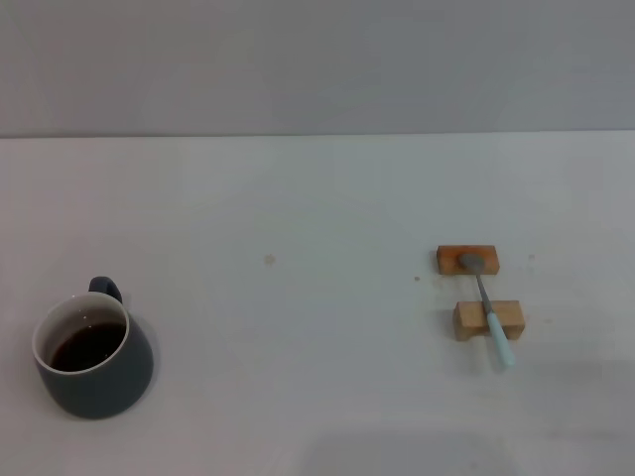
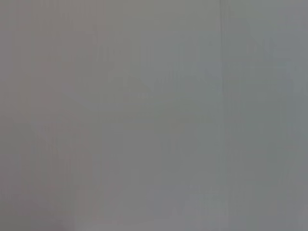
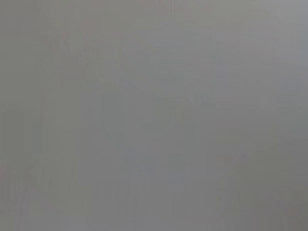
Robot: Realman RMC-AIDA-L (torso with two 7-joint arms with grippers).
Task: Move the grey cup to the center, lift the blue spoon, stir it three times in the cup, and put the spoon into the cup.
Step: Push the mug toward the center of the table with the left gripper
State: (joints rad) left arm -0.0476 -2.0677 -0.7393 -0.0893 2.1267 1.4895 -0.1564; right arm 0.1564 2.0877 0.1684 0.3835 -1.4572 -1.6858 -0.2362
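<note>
Grey cup (image 1: 94,357) upright, white inside, dark liquid; blue spoon (image 1: 488,305) across wooden blocks (image 1: 488,319)

We see neither of our arms nor grippers over the table (image 1: 298,327); both wrist views face only plain grey surface.

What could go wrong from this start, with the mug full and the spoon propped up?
1. The grey cup holds dark liquid and sits near the table's left front; sliding it to the centre could slosh it.
2. The blue spoon bridges two wooden blocks; a poor grasp could tip it off or shift them.
3. Neither gripper is in view, so the approach cannot be judged.
</note>
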